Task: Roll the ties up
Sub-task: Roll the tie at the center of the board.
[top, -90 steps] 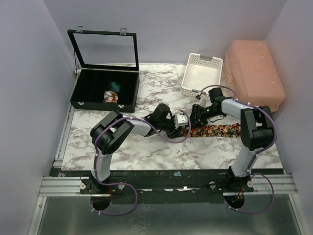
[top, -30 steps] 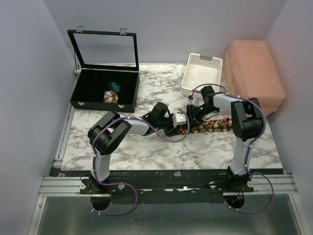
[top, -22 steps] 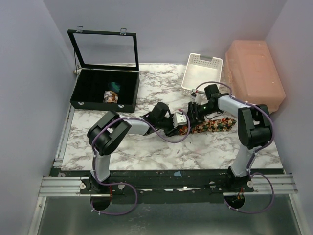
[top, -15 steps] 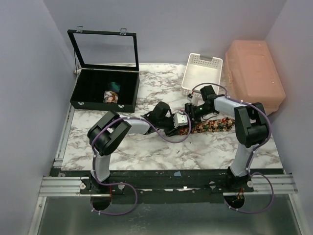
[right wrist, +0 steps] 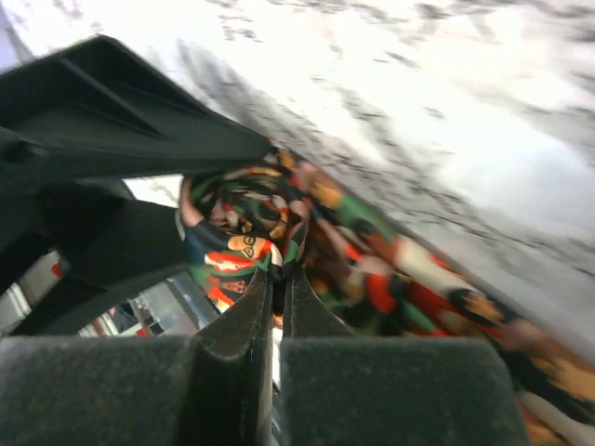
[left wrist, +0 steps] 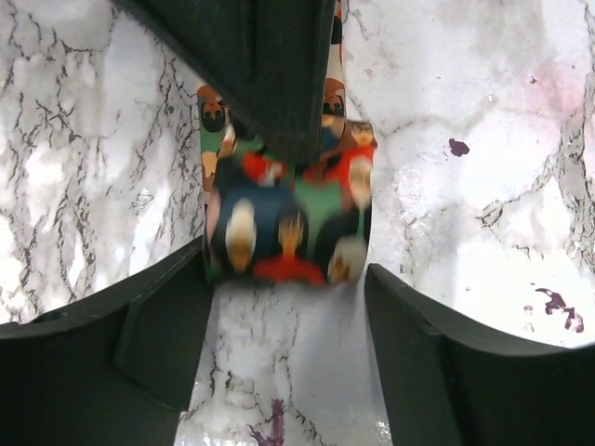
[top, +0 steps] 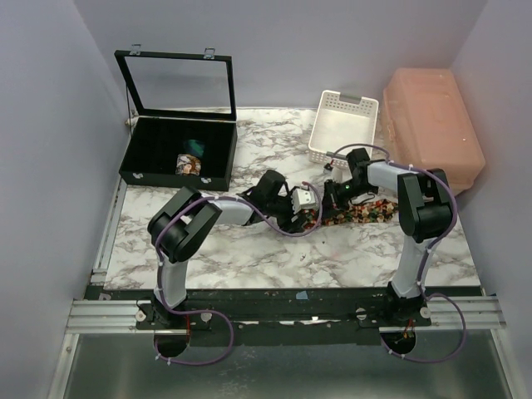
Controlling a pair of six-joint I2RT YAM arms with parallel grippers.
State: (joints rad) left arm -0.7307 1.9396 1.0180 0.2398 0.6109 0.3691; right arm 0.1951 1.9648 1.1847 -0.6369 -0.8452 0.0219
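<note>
Half-rolled cartoon-people tie (left wrist: 288,228) sits inside the spread left gripper (left wrist: 286,269); right gripper (right wrist: 277,279) pressed together at the roll; marble table (top: 249,249), lilac walls (top: 291,41)

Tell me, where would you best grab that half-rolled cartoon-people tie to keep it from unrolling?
On the cartoon-people tie, probably the rolled end, not the flat tail. Come from the side opposite the tail, one finger on each spiral face, as the open left gripper straddles it: the coil is compact there, while the tail lies flat on the marble table.
</note>
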